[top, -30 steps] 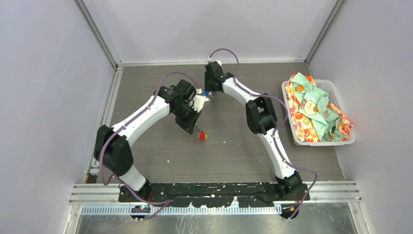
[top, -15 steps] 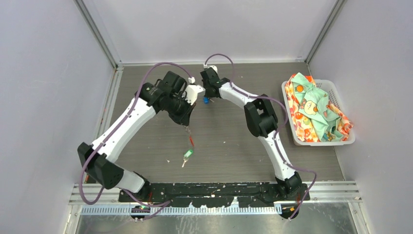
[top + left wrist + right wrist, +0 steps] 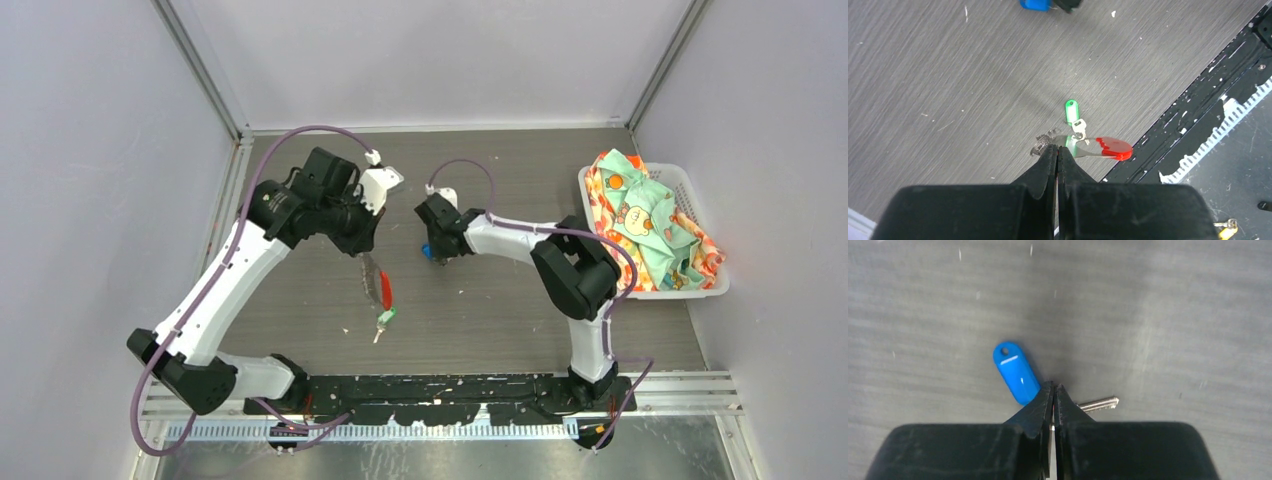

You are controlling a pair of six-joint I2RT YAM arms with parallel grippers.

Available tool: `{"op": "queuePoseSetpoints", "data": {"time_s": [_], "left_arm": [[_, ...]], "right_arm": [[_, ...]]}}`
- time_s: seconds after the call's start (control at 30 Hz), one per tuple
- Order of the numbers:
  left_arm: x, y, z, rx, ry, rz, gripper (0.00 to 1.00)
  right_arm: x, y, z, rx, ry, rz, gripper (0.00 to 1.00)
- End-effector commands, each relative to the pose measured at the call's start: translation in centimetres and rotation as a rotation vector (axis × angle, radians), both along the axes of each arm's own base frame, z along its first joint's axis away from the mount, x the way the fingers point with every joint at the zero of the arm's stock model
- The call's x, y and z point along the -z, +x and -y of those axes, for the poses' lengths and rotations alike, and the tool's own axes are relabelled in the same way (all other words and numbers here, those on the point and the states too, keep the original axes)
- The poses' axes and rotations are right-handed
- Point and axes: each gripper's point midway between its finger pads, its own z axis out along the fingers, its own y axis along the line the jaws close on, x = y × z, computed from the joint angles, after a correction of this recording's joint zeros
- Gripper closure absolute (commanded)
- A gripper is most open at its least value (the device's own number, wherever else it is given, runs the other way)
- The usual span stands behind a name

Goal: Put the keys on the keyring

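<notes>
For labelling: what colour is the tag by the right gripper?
The tag is blue; best in right wrist view.

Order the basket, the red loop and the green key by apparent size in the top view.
Largest: basket. Then red loop and green key: both tiny and alike, so I leave them unranked.

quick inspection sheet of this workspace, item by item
surface: grey wood-grain table, scattered white specks
job's things: keyring in left gripper, green key loose on the table; blue key at right gripper
clutter: white basket of patterned cloth, right edge
grippers: left shut on keyring; right shut on blue key
cables: purple cables loop over both arms
surroundings: plain grey walls, metal frame posts
</notes>
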Motion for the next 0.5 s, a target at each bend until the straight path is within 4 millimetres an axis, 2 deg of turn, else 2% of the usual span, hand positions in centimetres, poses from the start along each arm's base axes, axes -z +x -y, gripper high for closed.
{"op": "queuePoseSetpoints", "data": {"time_s": [0.0, 0.17, 0.33, 0.37, 0.47], "left_arm": [[-2.7, 0.1, -1.6, -0.013, 0.009, 0.123, 1.00], [-2.8, 0.0, -2.5, -0.024, 0.035, 0.159, 1.00], [-2.7, 0.3, -2.9, -0.033, 0.054, 0.170, 1.00], [-2.8, 0.4, -2.9, -0.035, 0.058, 0.176, 1.00], [-3.1, 1.0, -3.1, -0.047, 0.069, 0.199, 1.00]], "right_arm": [[-1.2, -3.9, 0.4, 0.019, -0.023, 0.014, 0.93], [-1.2, -8.1, 1.8, 0.038, -0.015, -0.008, 0.94], [-3.4, -10.5, 2.9, 0.048, 0.005, 0.012, 0.93], [-4.0, -10.9, 2.9, 0.044, 0.023, 0.028, 0.91], [-6.8, -11.8, 0.2, -0.004, 0.153, 0.099, 0.83]]}}
